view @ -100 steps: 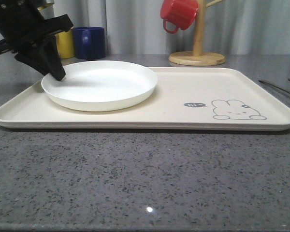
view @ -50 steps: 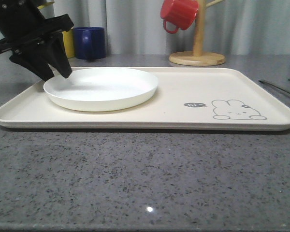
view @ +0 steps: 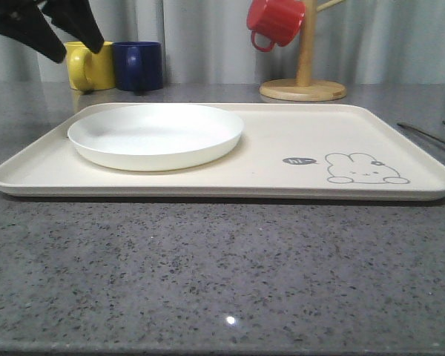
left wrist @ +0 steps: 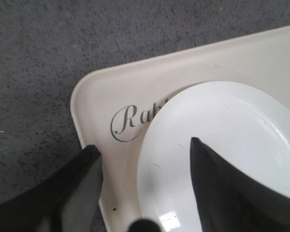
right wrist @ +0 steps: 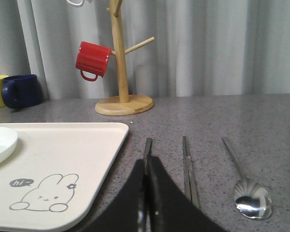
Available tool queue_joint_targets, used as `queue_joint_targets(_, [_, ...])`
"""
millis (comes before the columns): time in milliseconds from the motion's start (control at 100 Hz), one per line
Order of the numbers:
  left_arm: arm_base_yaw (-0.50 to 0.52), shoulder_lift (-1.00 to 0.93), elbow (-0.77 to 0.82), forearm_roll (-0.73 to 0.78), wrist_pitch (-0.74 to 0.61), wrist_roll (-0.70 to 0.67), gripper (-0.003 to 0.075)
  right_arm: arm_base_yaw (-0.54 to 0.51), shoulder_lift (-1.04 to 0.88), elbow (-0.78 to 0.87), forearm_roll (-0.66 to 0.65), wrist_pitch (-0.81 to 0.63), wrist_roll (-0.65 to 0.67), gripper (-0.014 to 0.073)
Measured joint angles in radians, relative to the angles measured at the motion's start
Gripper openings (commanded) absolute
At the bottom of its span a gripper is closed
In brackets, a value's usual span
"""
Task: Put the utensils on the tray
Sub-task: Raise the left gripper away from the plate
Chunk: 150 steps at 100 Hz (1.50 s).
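The round white plate (view: pixel 156 133) lies flat on the left half of the cream tray (view: pixel 282 174). High above its far left edge hangs my left gripper (view: pixel 55 33), open and empty. In the left wrist view the open left gripper (left wrist: pixel 144 144) is over the plate (left wrist: pixel 232 135) rim and the tray (left wrist: pixel 94 104) corner with its script. My right gripper (right wrist: pixel 149 160) is shut well above the table, right of the tray (right wrist: pixel 72 145). The fork (right wrist: pixel 148 145) handle shows past its tips. The chopsticks (right wrist: pixel 187 164) and the spoon (right wrist: pixel 252 198) lie further right.
A yellow mug (view: pixel 89 65) and a blue mug (view: pixel 137 65) stand behind the tray's left end. A wooden mug stand (view: pixel 302 89) with a red mug (view: pixel 274 21) is behind the middle. Thin utensils (view: pixel 426 135) lie on the grey table beyond the tray's right edge.
My left gripper has let go of the plate's rim and risen up and away to the left. The plate has settled flat on the tray.
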Motion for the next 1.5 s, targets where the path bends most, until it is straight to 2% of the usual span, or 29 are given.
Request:
queue_joint_targets(430, [0.059,-0.55,0.504,0.048,-0.363,0.0,0.0392,0.0,0.0,0.0,0.0,0.0,0.0,-0.0068])
queue_joint_targets(800, [0.078,-1.067,0.903,0.048,-0.521,0.0,0.0392,0.0,0.0,0.0,0.0,0.0,0.0,-0.0068])
queue_joint_targets(1060, [0.078,-1.313,1.067,0.056,-0.601,0.0,0.0384,0.0,0.0,0.0,0.0,0.0,0.0,-0.0068])
queue_joint_targets(1180, [0.078,-1.352,1.089,0.056,-0.608,0.0,0.0297,0.0,0.0,0.0,0.0,0.0,0.0,-0.0068])
queue_joint_targets(1390, [0.078,-1.356,1.092,0.056,-0.61,0.0,-0.0013,0.0,0.0,0.0,0.0,0.0,0.0,-0.0068])
queue_joint_targets(1500, [0.078,-1.356,1.092,0.056,-0.61,0.0,-0.0018,0.0,0.0,0.0,0.0,0.0,0.0,-0.0068])
